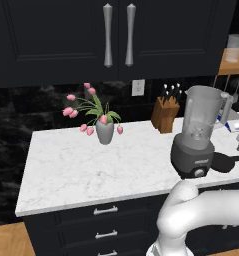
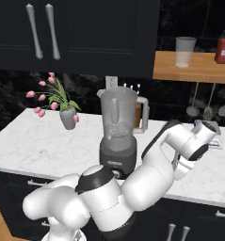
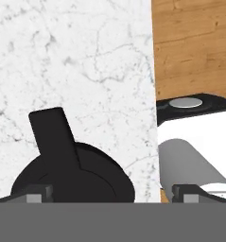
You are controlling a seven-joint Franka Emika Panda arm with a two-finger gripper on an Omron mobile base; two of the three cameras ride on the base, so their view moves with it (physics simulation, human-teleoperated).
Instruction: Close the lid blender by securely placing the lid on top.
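In the hand view I see the round flat black lid (image 3: 72, 177) with its upright tab at the lower left of the frame, lying flat on the white marble tabletop (image 3: 86, 71). The two dark tips of the gripper (image 3: 112, 193) sit at the bottom edge, one left of the lid and one far to the right, jaws spread wide, nothing pinched. The lid lies between the tips, closer to the left one; I can't tell if that tip touches it. The tabletop edge runs down the right of the frame, wooden floor (image 3: 195, 47) past it.

In the left base view the lid shows as a dark flat shape at the right edge, just right of the blender base, on the tabletop. The blender (image 1: 196, 135), rounded dark grey base with a front knob and a tall translucent grey jar with a side handle, stands right of centre near the front edge, jar top open.

Farther back, a wooden knife block (image 1: 165, 114) stands behind the blender against the wall. A grey vase of pink tulips (image 1: 102, 125) is at centre frame, well apart to the left. Black upper cabinets with silver handles (image 1: 118, 35) fill the top.
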